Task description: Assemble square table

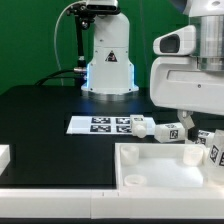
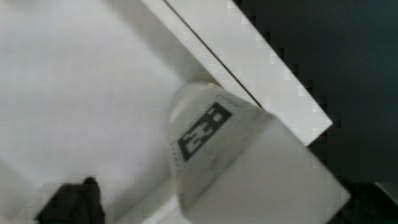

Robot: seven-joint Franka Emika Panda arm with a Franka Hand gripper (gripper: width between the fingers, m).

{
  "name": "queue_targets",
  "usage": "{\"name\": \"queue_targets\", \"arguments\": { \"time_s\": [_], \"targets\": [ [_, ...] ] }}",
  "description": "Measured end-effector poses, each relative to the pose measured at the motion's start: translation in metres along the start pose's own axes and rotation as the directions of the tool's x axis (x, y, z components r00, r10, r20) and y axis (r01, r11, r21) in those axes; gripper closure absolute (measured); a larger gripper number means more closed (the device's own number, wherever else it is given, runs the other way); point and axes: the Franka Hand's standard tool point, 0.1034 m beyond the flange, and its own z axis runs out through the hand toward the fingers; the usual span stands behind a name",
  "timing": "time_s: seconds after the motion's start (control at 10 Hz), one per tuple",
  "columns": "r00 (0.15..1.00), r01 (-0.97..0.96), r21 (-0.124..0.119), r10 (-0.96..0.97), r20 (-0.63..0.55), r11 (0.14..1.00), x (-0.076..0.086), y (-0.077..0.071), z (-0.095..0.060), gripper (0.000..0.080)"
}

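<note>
Black table (image 1: 40, 110), green backdrop (image 1: 30, 40) | square tabletop (image 1: 150, 172) low in the exterior view, toward its right | tagged legs (image 1: 146, 127) loose behind it | one leg (image 2: 217, 130) standing upright in the tray beside its rim | pincer (image 1: 186, 126): both fingertips show, clear of that leg; spread wide.

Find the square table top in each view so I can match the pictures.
Exterior view: table top lies along the bottom, toward the exterior view's right.
Wrist view: its floor and raised rim fill most of the picture.
Shared landmark: the tagged leg by the rim, probably the rightmost leg in the exterior view.
</note>
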Motion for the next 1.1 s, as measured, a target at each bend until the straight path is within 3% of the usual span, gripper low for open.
{"name": "queue_targets", "arguments": {
  "time_s": [0.1, 0.2, 0.3, 0.5, 0.7, 0.8, 0.9, 1.1],
  "targets": [
    [0.999, 0.054, -0.001, -0.054, -0.001, 0.999, -0.0003, -0.0004, -0.0001, 0.0151],
    [0.972, 0.234, -0.016, -0.235, -0.009, 0.972, -0.0013, -0.0028, -0.001, 0.0151],
    [0.931, 0.365, -0.017, -0.365, -0.007, 0.931, -0.0025, -0.0037, -0.0008, 0.0151],
    [0.929, 0.37, -0.018, -0.371, -0.007, 0.929, -0.0006, -0.002, -0.0006, 0.0151],
    [0.937, 0.35, -0.019, -0.35, -0.008, 0.937, -0.0005, -0.0018, -0.0005, 0.0388],
    [0.953, 0.302, -0.017, -0.303, -0.008, 0.953, -0.0005, -0.0019, -0.0005, 0.0388],
    [0.971, 0.239, -0.017, -0.239, -0.009, 0.971, 0.0004, -0.0011, -0.0007, 0.0515],
    [0.999, 0.053, -0.023, -0.053, -0.01, 0.998, 0.0055, 0.0035, -0.0021, 0.0515]
  ]
}}
